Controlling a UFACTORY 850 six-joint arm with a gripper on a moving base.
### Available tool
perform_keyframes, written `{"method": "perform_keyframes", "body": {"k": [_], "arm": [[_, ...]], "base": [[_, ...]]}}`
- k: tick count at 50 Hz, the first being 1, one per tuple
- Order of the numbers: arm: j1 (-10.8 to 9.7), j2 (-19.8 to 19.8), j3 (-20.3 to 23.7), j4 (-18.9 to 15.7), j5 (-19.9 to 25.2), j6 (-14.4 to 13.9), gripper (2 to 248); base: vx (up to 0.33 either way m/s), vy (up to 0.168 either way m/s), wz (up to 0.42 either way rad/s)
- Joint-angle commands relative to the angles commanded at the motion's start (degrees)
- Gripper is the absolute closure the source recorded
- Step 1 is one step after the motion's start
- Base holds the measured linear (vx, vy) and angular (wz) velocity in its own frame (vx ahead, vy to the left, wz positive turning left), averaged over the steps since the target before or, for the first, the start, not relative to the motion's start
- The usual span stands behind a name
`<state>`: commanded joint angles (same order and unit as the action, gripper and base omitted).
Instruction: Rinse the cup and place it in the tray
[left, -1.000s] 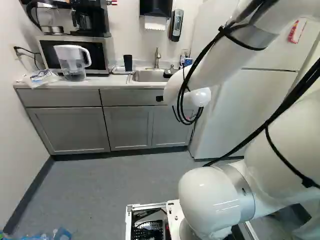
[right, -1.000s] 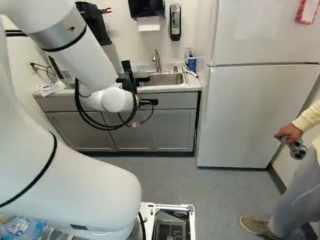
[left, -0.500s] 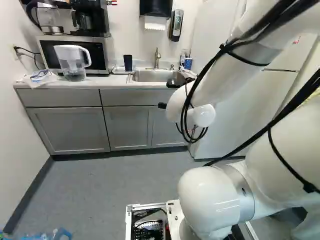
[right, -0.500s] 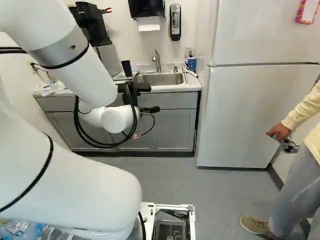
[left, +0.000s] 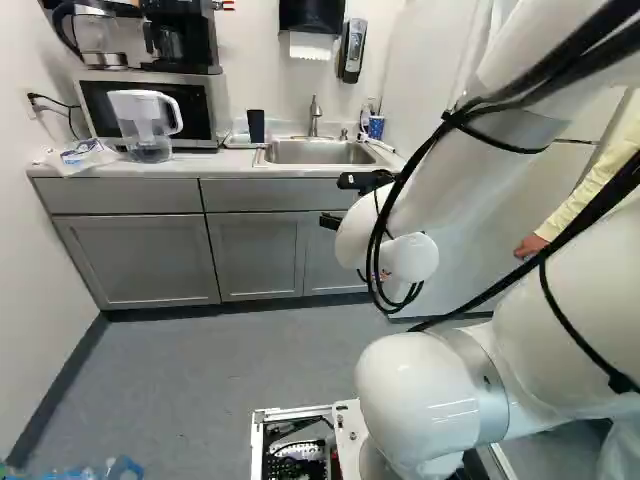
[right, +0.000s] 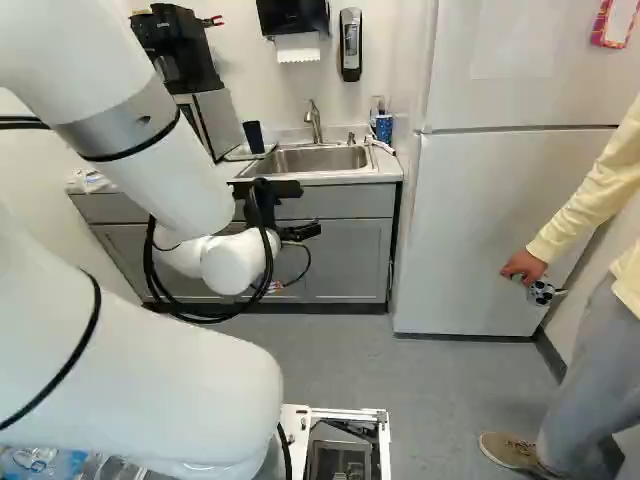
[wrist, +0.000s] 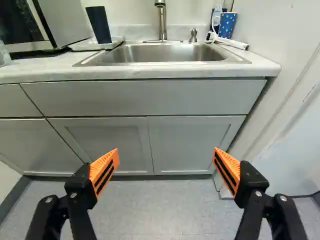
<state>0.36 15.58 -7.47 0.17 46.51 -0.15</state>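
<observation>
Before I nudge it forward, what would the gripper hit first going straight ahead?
Probably the cabinet under the sink: the open gripper seems aimed at its front, though the exact height it would strike is hard to judge.

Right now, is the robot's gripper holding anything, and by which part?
Nothing is held. The gripper is open, its orange pads wide apart. The dark cup is on the tray.

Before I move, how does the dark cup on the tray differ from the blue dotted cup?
The dark cup is plain; the blue dotted cup has a spotted pattern. The dark cup looks taller than the blue dotted cup. The dark cup stands on the tray; the blue dotted cup stands across the sink, beside a white brush. Both are outside the sink.
</observation>
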Motion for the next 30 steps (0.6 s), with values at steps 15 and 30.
{"method": "perform_keyframes", "body": {"k": [15, 30], "arm": [[-0.26, 0.30, 1.75, -0.12, 2.47, 0.11, 3], [-0.36, 0.42, 2.45, -0.17, 3.46, 0.15, 3]], "base": [[0.000, 0.000, 0.000], [0.000, 0.000, 0.000]]}}
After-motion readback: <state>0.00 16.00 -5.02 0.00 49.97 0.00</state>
